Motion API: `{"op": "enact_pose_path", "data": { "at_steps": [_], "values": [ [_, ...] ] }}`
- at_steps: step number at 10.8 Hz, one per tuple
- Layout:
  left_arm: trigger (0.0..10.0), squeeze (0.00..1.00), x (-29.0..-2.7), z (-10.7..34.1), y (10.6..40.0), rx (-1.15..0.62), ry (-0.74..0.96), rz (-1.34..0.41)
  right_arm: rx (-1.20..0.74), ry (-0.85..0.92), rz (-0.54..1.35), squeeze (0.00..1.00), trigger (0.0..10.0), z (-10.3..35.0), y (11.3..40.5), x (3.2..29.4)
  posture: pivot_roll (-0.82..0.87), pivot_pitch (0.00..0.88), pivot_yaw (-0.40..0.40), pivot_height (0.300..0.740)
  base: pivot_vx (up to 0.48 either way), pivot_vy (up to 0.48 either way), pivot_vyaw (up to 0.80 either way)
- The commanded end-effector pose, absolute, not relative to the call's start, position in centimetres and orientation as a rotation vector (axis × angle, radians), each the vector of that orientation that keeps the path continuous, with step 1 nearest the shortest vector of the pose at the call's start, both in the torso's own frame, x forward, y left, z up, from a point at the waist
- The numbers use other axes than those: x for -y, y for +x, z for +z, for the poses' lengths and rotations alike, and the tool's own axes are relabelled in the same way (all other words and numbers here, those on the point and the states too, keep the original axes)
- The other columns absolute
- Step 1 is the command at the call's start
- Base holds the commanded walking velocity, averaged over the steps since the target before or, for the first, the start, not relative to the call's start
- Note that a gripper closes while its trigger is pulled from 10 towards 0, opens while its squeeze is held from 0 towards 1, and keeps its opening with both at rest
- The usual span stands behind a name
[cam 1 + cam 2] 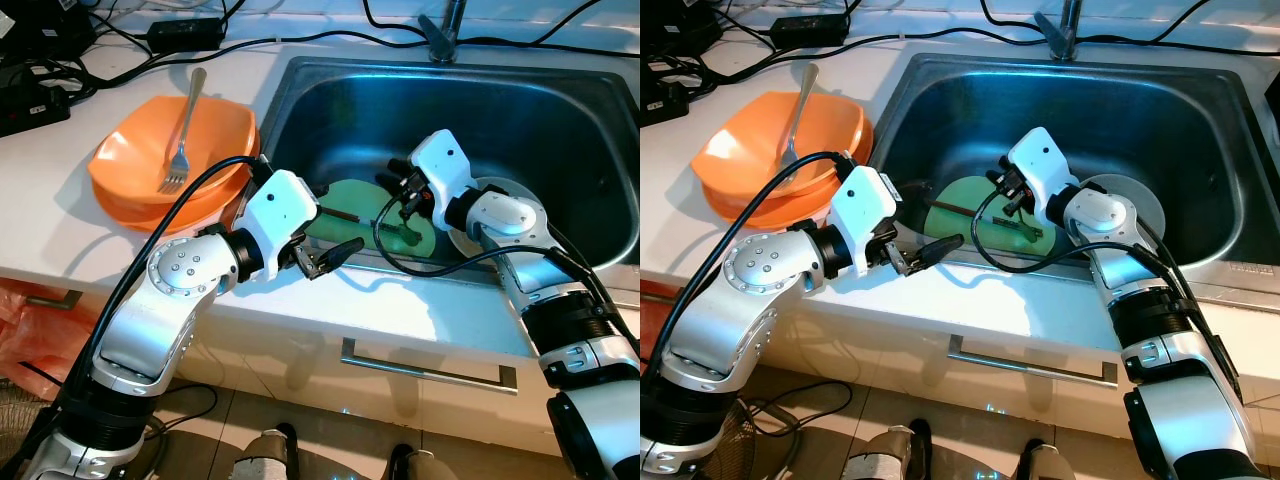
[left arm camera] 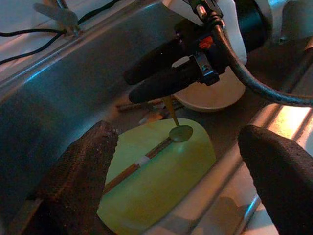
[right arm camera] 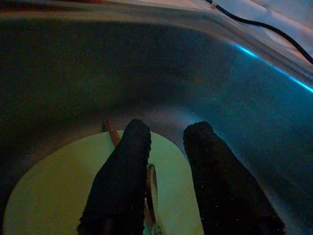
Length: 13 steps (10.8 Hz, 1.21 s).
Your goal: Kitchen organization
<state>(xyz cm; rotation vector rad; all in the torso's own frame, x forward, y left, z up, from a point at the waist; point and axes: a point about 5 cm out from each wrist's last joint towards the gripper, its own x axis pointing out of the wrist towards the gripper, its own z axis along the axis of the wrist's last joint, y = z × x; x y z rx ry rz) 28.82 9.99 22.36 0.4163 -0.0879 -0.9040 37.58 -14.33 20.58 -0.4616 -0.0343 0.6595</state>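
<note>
**Operator:** Where did the pincers and the work items stand?

**Technician:** The right pincer [image 1: 1008, 190] was down in the sink [image 1: 560, 110], over the green plate [image 2: 161, 181]. Its fingers [image 3: 122, 181] were partly open above a thin utensil, seemingly the small spoon [image 2: 180, 133] lying on the plate; nothing was clamped between them. The left pincer [image 1: 335, 255] hovered at the sink's near rim, fingers wide apart and empty. A white dish [image 1: 495, 190] sat just beside the green plate. On the table [image 1: 60, 200], orange bowls [image 1: 165, 165] held a fork [image 1: 180, 130].

**Operator:** What faults were likely from that position?

**Technician:** The spoon appeared thin and smooth; a partial pinch could have let it slip back onto the plate. Lifting it might also have dragged the plate against the sink wall. The right arm's cable [image 1: 990, 240] hung close to the plate and could have snagged it.

**Operator:** What remained unclear?

**Technician:** The area below the right fingers was dark and partly blocked by them. Brown sticks [image 2: 146, 104] beyond the plate could not be identified.
</note>
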Motion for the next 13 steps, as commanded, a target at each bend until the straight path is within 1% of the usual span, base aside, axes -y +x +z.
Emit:
{"op": "enact_pose_path", "data": {
  "at_steps": [1,3,4,6,7,8,9,11,13],
  "values": [
    [10.0,1.0,-10.4,22.6,28.8,0.095,0.425,-0.894,0.052,-0.469,0.687,1.0,10.0,21.0,37.6,14.0,0.15,0.209,0.101,0.74,0.0,0.0,0.0],
    [10.0,1.0,-11.4,24.0,30.4,0.143,0.458,-0.761,0.108,-0.414,0.696,1.0,10.0,21.8,37.1,13.6,0.14,0.206,0.102,0.74,0.0,0.0,0.0],
    [10.0,1.0,-12.4,25.3,31.6,0.195,0.47,-0.659,0.15,-0.341,0.787,1.0,10.0,21.8,36.0,12.7,0.13,0.204,0.104,0.74,0.0,0.0,0.0],
    [10.0,1.0,-13.2,26.9,32.6,0.259,0.466,-0.566,0.127,-0.318,0.819,1.0,10.0,20.9,35.3,12.3,0.13,0.199,0.1,0.74,0.0,0.0,0.0],
    [10.0,1.0,-14.3,27.8,33.5,0.273,0.478,-0.463,0.127,-0.26,0.83,1.0,10.0,20.7,34.7,12.0,0.13,0.195,0.1,0.74,0.0,0.0,0.0],
    [10.0,1.0,-15.2,28.0,34.1,0.265,0.49,-0.401,0.139,-0.224,0.853,1.0,10.0,20.9,34.0,11.7,0.13,0.196,0.101,0.74,0.0,0.0,0.0],
    [10.0,1.0,-16.6,28.5,34.8,0.273,0.503,-0.331,0.174,-0.169,0.878,1.0,10.0,21.6,32.8,11.4,0.13,0.197,0.103,0.74,0.0,0.0,0.0],
    [10.0,1.0,-18.3,29.3,35.6,0.281,0.523,-0.231,0.204,-0.111,0.876,1.0,10.0,22.3,31.6,11.3,0.12,0.199,0.106,0.74,0.0,0.0,0.0],
    [10.0,1.0,-20.4,28.9,36.6,0.213,0.54,-0.115,0.205,-0.063,0.884,1.0,10.0,22.7,30.3,10.9,0.12,0.199,0.104,0.74,0.0,0.0,0.0]
  ]
}}
